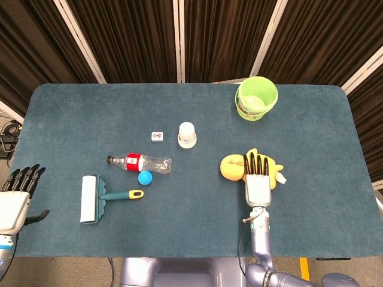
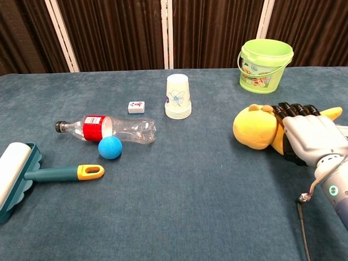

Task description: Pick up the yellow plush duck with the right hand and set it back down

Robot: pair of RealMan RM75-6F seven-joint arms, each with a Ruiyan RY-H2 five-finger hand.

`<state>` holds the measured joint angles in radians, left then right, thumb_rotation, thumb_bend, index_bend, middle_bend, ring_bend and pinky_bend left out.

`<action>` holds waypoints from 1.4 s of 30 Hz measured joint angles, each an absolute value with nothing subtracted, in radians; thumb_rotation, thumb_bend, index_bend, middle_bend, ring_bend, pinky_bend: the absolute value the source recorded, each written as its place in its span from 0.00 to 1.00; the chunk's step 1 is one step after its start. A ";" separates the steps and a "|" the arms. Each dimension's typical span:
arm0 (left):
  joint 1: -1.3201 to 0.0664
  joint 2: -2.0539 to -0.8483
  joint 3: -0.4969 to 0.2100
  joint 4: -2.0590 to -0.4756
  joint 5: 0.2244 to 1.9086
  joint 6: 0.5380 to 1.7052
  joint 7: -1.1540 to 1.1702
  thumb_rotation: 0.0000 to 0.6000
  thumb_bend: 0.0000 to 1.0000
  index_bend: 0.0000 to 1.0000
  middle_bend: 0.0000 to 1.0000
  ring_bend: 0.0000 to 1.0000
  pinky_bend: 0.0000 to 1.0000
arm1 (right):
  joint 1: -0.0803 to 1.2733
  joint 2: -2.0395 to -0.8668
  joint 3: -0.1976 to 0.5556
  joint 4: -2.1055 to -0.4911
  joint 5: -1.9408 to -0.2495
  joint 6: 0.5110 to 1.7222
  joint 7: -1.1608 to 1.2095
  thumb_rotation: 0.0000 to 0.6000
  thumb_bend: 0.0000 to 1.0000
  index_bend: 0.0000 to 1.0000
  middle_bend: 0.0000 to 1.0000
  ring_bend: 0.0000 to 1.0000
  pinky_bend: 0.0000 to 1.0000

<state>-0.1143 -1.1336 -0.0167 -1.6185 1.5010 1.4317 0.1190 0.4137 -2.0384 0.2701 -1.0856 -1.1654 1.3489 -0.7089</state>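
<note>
The right hand [image 2: 312,138] is laid over the body of the yellow plush duck [image 2: 260,126], with the dark fingers [image 2: 292,110] draped across the top. The duck's head is seen just left of the fingertips. Beyond the fingers, a green bucket [image 2: 265,65] is set. Far left of them, a stack of paper cups [image 2: 178,97], a mahjong tile [image 2: 136,106], a clear plastic bottle [image 2: 109,128], a blue ball [image 2: 110,147] and a lint roller [image 2: 32,175] are spread.

no readable text, bottle [image 2: 106,129] red label, cup [image 2: 178,97] print and bucket [image 2: 264,66] sticker illegible
</note>
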 measured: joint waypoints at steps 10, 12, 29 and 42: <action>-0.115 -1.131 -0.015 -1.622 1.501 1.430 0.114 1.00 0.13 0.00 0.00 0.00 0.00 | 0.408 -2.008 0.300 -1.113 -1.156 1.384 -0.709 1.00 1.00 0.00 0.00 0.00 0.00; -0.115 -1.130 -0.015 -1.622 1.500 1.430 0.112 1.00 0.13 0.00 0.00 0.00 0.00 | 0.406 -1.997 0.306 -1.127 -1.155 1.390 -0.708 1.00 1.00 0.00 0.00 0.00 0.00; -0.118 -1.126 -0.015 -1.627 1.488 1.417 0.117 1.00 0.13 0.00 0.00 0.00 0.00 | 0.397 -1.960 0.245 -1.305 -1.147 1.309 -0.628 1.00 1.00 0.00 0.00 0.00 0.00; -0.118 -1.125 -0.010 -1.631 1.489 1.414 0.125 1.00 0.13 0.00 0.00 0.00 0.00 | 0.401 -1.935 0.193 -1.392 -1.268 1.355 -0.583 1.00 1.00 0.00 0.00 0.00 0.00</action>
<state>-0.1185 -1.1248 -0.0102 -1.6314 1.4893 1.4142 0.1252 0.4012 -1.9348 0.1927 -1.3925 -1.2683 1.3553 -0.5830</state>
